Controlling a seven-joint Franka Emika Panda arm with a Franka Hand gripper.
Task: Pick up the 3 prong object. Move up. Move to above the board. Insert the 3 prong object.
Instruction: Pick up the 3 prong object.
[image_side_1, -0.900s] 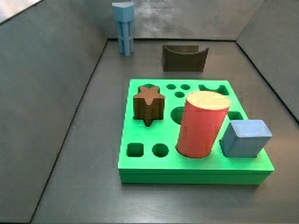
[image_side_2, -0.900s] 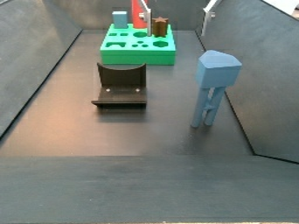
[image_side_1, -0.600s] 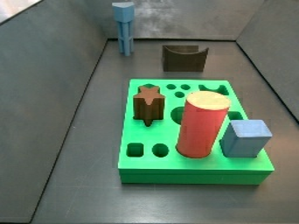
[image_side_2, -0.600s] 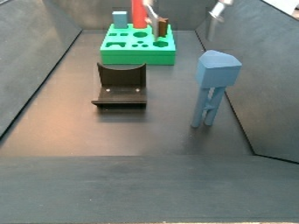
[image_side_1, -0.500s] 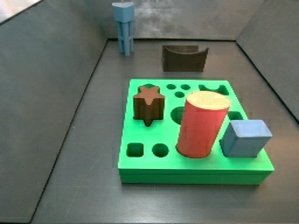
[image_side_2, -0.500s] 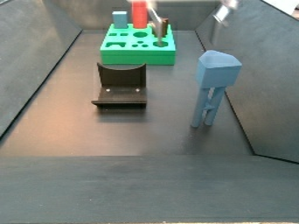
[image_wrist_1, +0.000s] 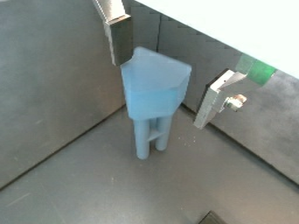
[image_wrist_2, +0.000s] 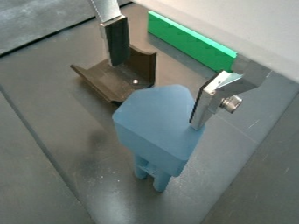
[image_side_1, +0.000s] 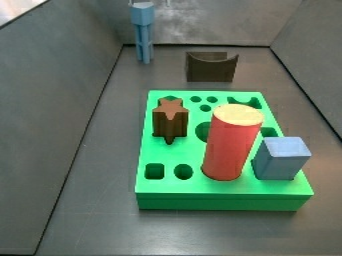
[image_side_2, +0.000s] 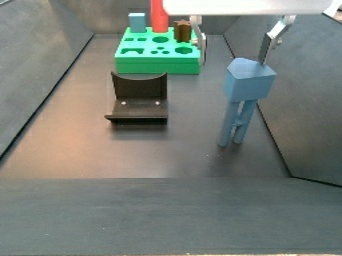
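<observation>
The gripper (image_wrist_2: 167, 66) hangs directly over the 3 prong object (image_wrist_2: 158, 131), its two silver fingers (image_wrist_2: 218, 98) spread wide on either side of the piece's blocky head — open, with a clear gap between pad and piece on only one side in each wrist view, and nothing held. In a wrist view the same object (image_wrist_1: 153, 96) stands upright on its narrow prongs on the dark floor, close to the grey wall, with the gripper (image_wrist_1: 163, 61) straddling its top.

In a side view the 3 prong object (image_side_2: 242, 100) stands well apart from the board (image_side_2: 158, 56), with one finger (image_side_2: 278, 30) showing just above and beside its head and the gripper (image_side_2: 238, 32) reaching down from the upper edge of the picture. The dark brown U-notched block (image_side_2: 136, 97) sits on the floor between the board and the near edge, off to the side of the 3 prong object; in a wrist view that block (image_wrist_2: 114, 74) lies just beyond the piece, with the green edge of the board (image_wrist_2: 191, 41) farther back.

From the far side, the board (image_side_1: 222, 186) fills the foreground — a red cylinder (image_side_1: 230, 143), a light-blue cube (image_side_1: 283, 158) and a brown star-shaped piece (image_side_1: 168, 118) stand on it. The 3 prong object (image_side_1: 142, 33) stands beyond the board, near the back wall, with the U-notched block (image_side_1: 211, 66) between them.
</observation>
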